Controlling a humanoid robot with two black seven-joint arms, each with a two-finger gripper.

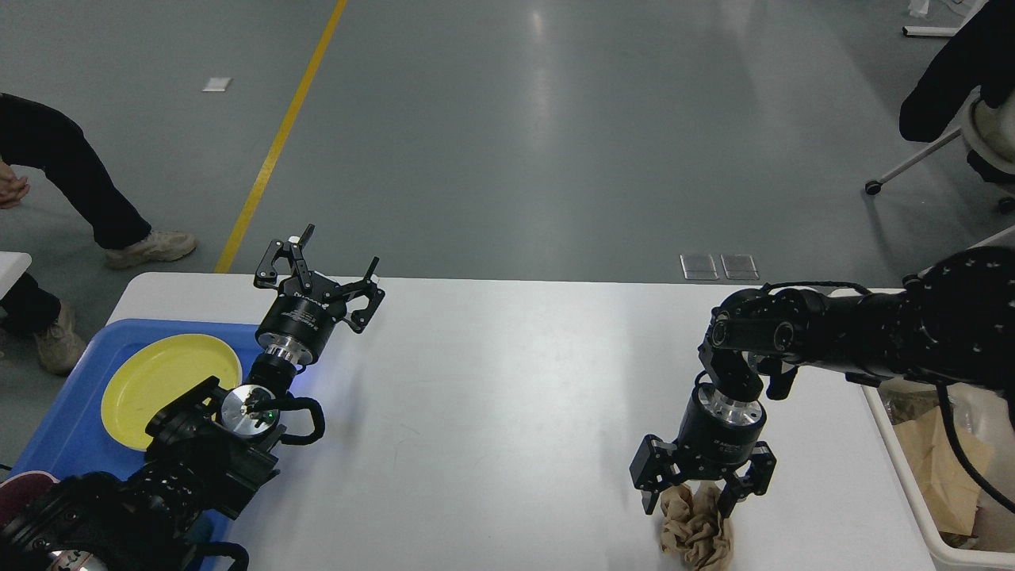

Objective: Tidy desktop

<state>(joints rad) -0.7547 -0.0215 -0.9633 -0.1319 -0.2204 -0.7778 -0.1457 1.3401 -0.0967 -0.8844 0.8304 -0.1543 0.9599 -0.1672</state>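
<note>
Right claw straddles the crumpled paper wad near-right on the table, fingers wide for grabbing; left claw idles wide open.
</note>
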